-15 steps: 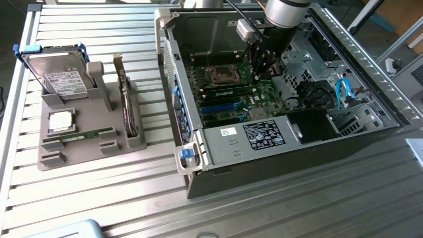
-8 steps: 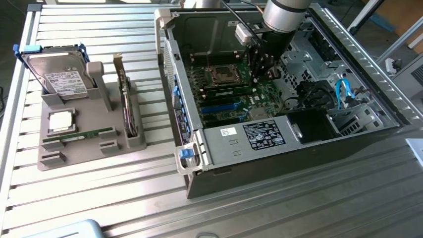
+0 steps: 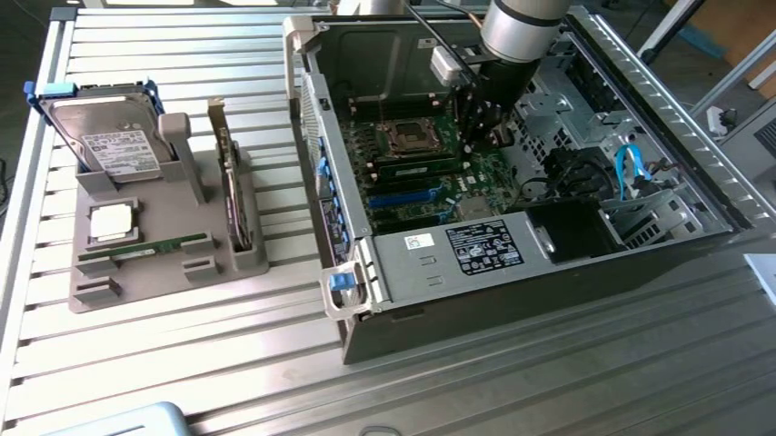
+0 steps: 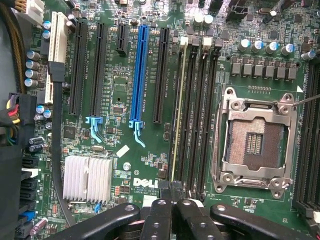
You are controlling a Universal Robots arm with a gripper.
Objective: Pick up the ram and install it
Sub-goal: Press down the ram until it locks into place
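Note:
A ram stick point(image 4: 178, 110) stands edge-up in the memory slot farthest from the empty processor socket point(image 4: 255, 142); in the exterior view it is the green strip point(image 3: 419, 167) on the motherboard. My gripper point(image 4: 173, 192) is shut, its fingertips point(image 4: 164, 200) pressed together right over one end of that stick; whether they touch it I cannot tell. The exterior view has the gripper point(image 3: 492, 136) reaching down into the open computer case point(image 3: 363, 227). A second ram stick point(image 3: 144, 247) stands on edge in the grey fixture point(image 3: 145, 291) at the exterior view's left.
The fixture also carries a hard drive point(image 3: 109, 145), a square silver processor chip point(image 3: 112, 221) and an upright expansion card point(image 3: 231, 195). Beside the seated stick run several empty black memory slots point(image 4: 200, 115), a blue card slot point(image 4: 140, 75) and a finned heatsink point(image 4: 87, 178). Cables point(image 3: 631, 173) crowd the case's far side.

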